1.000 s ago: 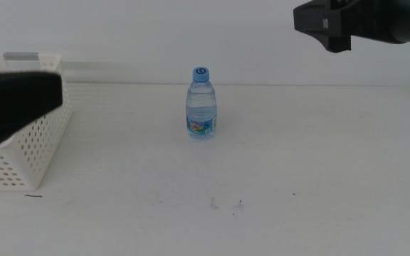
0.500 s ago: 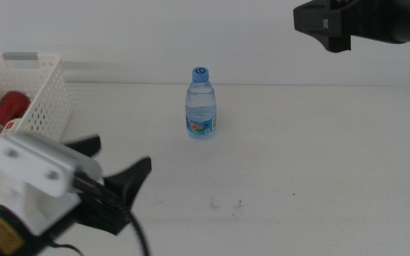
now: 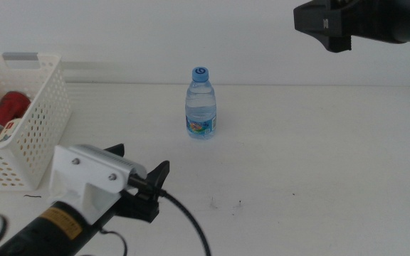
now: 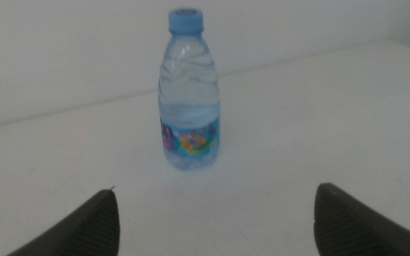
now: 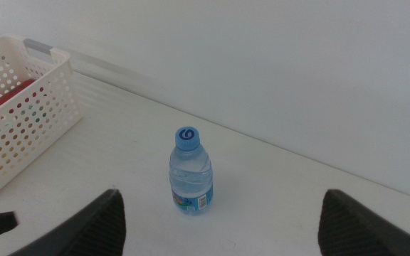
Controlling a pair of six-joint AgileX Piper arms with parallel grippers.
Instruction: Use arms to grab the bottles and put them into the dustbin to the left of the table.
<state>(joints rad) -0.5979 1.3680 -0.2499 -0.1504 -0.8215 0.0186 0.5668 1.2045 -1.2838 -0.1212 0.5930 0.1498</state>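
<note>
White table (image 3: 319, 156), centre frame: light, slippery water bottle (image 3: 201, 104); my left end effector (image 3: 142, 183), wide open and empty, should grip mid-body.

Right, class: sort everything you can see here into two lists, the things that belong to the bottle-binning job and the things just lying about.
Belongs to the job:
- water bottle, upright on the table
- dustbin, red can inside
- left gripper, open, facing the bottle
- right gripper, open, raised above the table

Just lying about:
- short black mark
- small dark specks
</note>
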